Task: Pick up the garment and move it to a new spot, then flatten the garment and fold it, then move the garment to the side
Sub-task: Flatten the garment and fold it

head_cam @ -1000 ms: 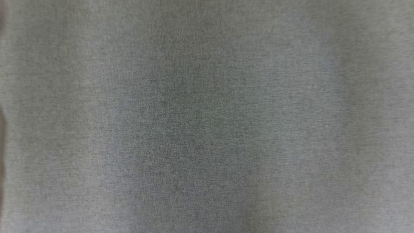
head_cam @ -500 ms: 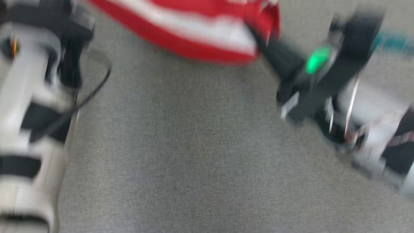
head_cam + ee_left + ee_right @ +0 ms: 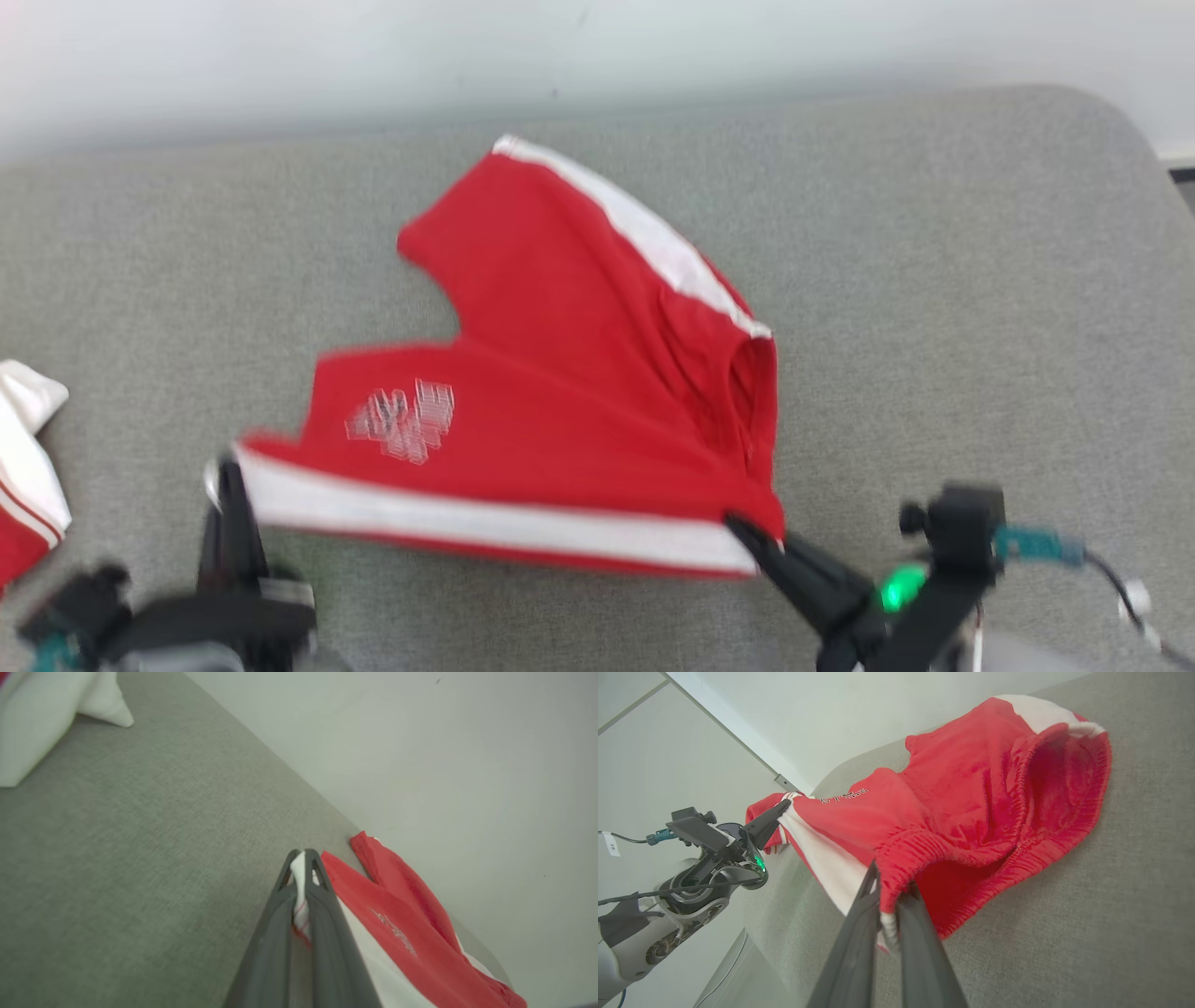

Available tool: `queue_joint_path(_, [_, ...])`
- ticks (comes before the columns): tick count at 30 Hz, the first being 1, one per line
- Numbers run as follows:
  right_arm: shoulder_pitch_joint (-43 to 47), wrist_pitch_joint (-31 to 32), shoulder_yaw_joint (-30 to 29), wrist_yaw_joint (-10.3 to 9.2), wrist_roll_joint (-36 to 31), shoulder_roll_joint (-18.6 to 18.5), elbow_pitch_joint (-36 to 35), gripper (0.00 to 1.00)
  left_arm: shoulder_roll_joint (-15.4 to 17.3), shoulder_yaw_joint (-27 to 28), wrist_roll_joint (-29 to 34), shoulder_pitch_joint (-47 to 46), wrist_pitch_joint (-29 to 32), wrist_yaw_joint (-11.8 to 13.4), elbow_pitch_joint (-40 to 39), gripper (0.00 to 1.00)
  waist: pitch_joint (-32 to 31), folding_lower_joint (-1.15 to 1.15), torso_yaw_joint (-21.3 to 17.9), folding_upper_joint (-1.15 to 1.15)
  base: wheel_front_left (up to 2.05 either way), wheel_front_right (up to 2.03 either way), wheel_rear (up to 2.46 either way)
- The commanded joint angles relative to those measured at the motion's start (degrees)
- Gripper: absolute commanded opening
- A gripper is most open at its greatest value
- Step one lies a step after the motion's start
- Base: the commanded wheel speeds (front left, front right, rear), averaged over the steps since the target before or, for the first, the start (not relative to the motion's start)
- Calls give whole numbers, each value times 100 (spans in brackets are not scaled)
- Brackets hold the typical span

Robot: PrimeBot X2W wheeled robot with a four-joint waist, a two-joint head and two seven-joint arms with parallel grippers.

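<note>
Another garment (image 3: 28,448) lies at the far left edge of the head view, where a white sleeve with red striped trim shows; that white sleeve (image 3: 42,714) also sits in the left wrist view's top left corner. Between my grippers hangs a pair of red shorts (image 3: 560,373) with white side stripes and an elastic waistband. My left gripper (image 3: 224,471) is shut on a leg hem of the shorts (image 3: 397,914), white cloth pinched at its tip (image 3: 303,856). My right gripper (image 3: 738,525) is shut on the waistband corner (image 3: 887,891). The shorts (image 3: 971,788) are stretched just above the cushion.
A grey fabric cushion (image 3: 934,280) spreads under everything, with bare room to the right of the shorts and in front. A pale wall (image 3: 560,47) runs along its far edge. The cushion's rounded corner (image 3: 1120,121) is at the upper right.
The head camera has tilted up: earlier it saw grey fabric, then blurred arms and red cloth, and now the whole shorts and both grippers. Both grips look unchanged.
</note>
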Motion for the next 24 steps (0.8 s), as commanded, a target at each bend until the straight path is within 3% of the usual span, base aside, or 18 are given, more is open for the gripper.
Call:
queue_joint_path(1, [227, -13, -93, 8, -40, 19, 10, 0, -18, 25, 134, 281, -29, 49, -127, 0, -211, 3, 3, 2, 0, 0, 0])
queue_joint_path(9, [1497, -14, -316, 8, -309, 167, -108, 0, -355, 360, 420, 1591, -30, 238, -838, 0, -319, 3, 63, 2, 0, 0, 0])
queue_joint_path(13, [1821, -14, -551, 8, -541, 277, -102, 0, -381, 417, 613, 1839, -30, 149, -1019, 0, -322, 3, 36, 2, 0, 0, 0])
queue_joint_path(18, [1799, -14, -934, 8, -542, 466, -315, 0, -151, 268, 887, 1422, 70, 102, -1170, 0, -326, 3, -64, 2, 0, 0, 0])
queue_joint_path(24, [1446, -13, -1445, 8, -353, 688, -425, 0, 297, 47, 1180, 291, 646, 141, -1190, 0, -135, 3, -304, 2, 0, 0, 0])
